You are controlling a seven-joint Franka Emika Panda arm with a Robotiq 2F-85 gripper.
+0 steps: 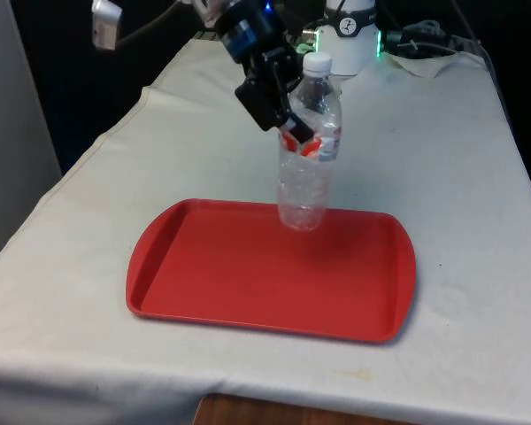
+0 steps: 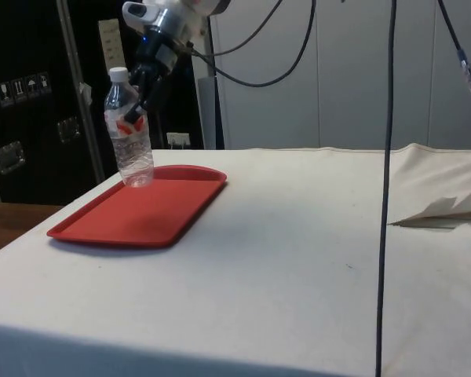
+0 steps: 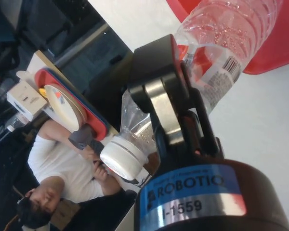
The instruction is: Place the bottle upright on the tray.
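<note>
My pincer (image 1: 294, 124) is clenched on the clear plastic water bottle (image 1: 308, 168), gripping it at its upper part, just where the red-and-white label (image 1: 323, 142) wraps the body, below the shoulder and the white cap (image 1: 317, 63). In the side view the pincer (image 2: 135, 110) comes at the bottle (image 2: 129, 133) from above and from the side away from the dark cabinets, my arm slanting down to it.

The bottle is upright, or very nearly so, with its base in the air above the red tray (image 1: 248, 283). It hangs over the tray, in from the far rim, somewhat towards the front view's right of the middle. In the side view its base is held up above the tray (image 2: 133, 216); I carry its full weight. The bottle looks empty.

In the wrist view one black finger (image 3: 156, 72) lies across the bottle (image 3: 231, 33) at the label, with the cap (image 3: 120, 161) nearer the camera and the ribbed lower body over the tray (image 3: 274, 48).

The tray lies flat on the bench (image 1: 460, 159), under its white cloth, towards the near end. In the wrist view a person in a white shirt (image 3: 62, 168) is beyond the bench's edge.
</note>
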